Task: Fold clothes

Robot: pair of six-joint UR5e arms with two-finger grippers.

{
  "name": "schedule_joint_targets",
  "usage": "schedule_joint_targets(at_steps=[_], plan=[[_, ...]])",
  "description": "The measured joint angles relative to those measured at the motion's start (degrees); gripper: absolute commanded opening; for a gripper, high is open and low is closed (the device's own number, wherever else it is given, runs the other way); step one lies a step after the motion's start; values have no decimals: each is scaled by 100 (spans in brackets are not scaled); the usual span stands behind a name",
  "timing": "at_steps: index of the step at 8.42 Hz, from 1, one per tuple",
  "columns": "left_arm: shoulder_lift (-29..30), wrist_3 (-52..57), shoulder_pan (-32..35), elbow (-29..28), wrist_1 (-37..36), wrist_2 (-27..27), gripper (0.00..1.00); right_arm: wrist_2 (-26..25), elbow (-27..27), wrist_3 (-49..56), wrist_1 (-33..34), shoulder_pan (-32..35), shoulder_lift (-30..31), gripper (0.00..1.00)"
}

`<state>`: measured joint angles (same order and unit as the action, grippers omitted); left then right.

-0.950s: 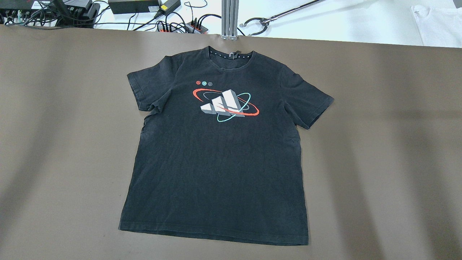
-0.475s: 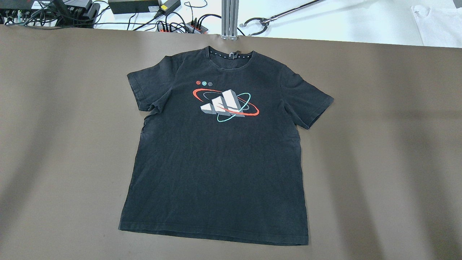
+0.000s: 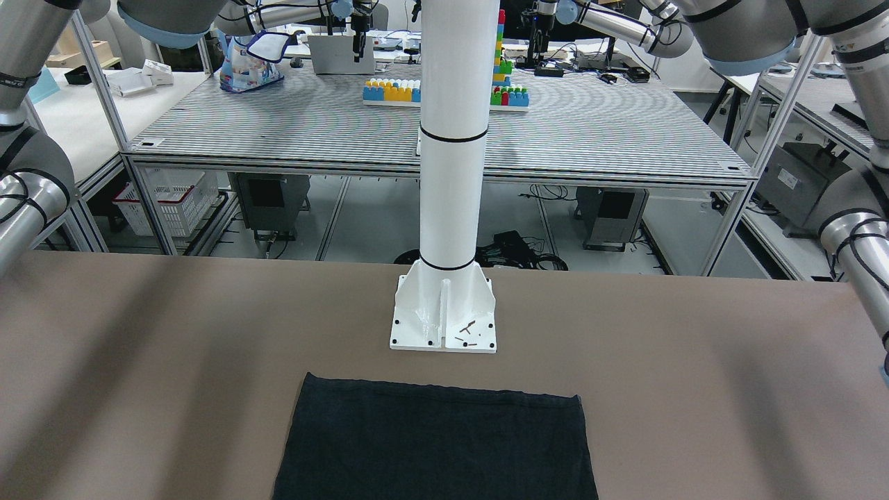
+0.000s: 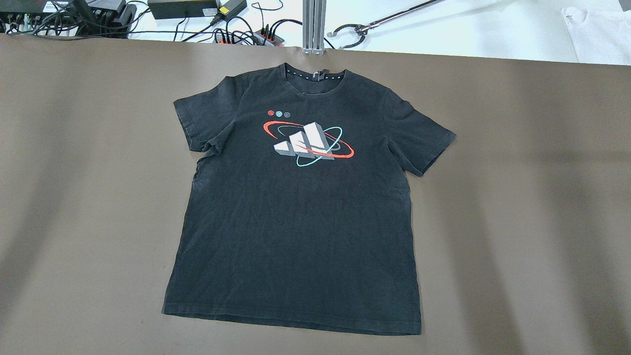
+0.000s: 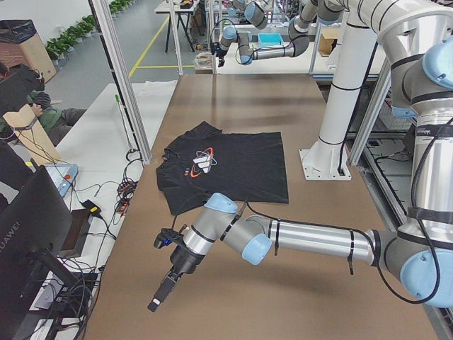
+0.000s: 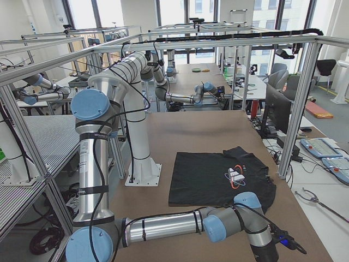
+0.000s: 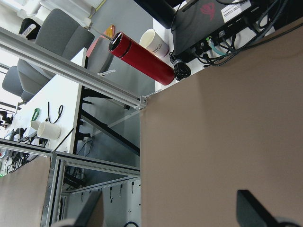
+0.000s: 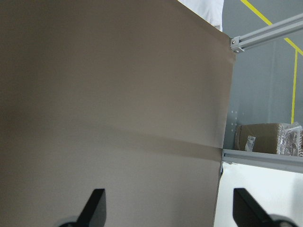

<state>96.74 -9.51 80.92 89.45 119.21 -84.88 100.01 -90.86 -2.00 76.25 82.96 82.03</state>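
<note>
- Cloth first: the black T-shirt (image 4: 300, 222) lies flat and face up mid-frame in the overhead view. Its collar points to the top, its hem to the bottom, both sleeves are spread, and a red, teal and white logo sits on the chest.
- In the front-facing view the hem edge runs straight across the lower centre, near the base of the white pillar (image 3: 443, 316) but apart from it.
- Wide strips of brown table (image 4: 532, 222) show at the left and right of the shirt in the overhead view, with a narrower strip below the hem.
- The far table edge runs along the top of that frame, with cables just beyond it.
- The left arm (image 5: 304, 237) reaches low across the lower half of the left side view. Its wrist bends down, and the left gripper (image 7: 170, 210) tilts toward the table, well apart from the shirt.
- Its fingertips (image 7: 90, 210) stand wide apart, holding nothing, over a table corner; a red flask (image 7: 142, 59) lies beyond the edge.
- The right arm (image 6: 163, 226) stretches low along the bottom of the right side view, wrist turned down at lower right.
- The right gripper (image 8: 170, 208) is likewise spread, holding nothing, above bare table. The table edge runs down the right of its frame, with a cardboard box (image 8: 265, 137) past it.
</note>
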Motion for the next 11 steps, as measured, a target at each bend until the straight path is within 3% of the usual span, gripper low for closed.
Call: schedule_joint_targets(at_steps=[3,11], plan=[[-72,-27,4,22,232,-125,100,1,-27,9,0,-7,-7,94],[37,-650,-55,-8,520,-1287,100,498,-7,-70,-71,-91,-87,94]])
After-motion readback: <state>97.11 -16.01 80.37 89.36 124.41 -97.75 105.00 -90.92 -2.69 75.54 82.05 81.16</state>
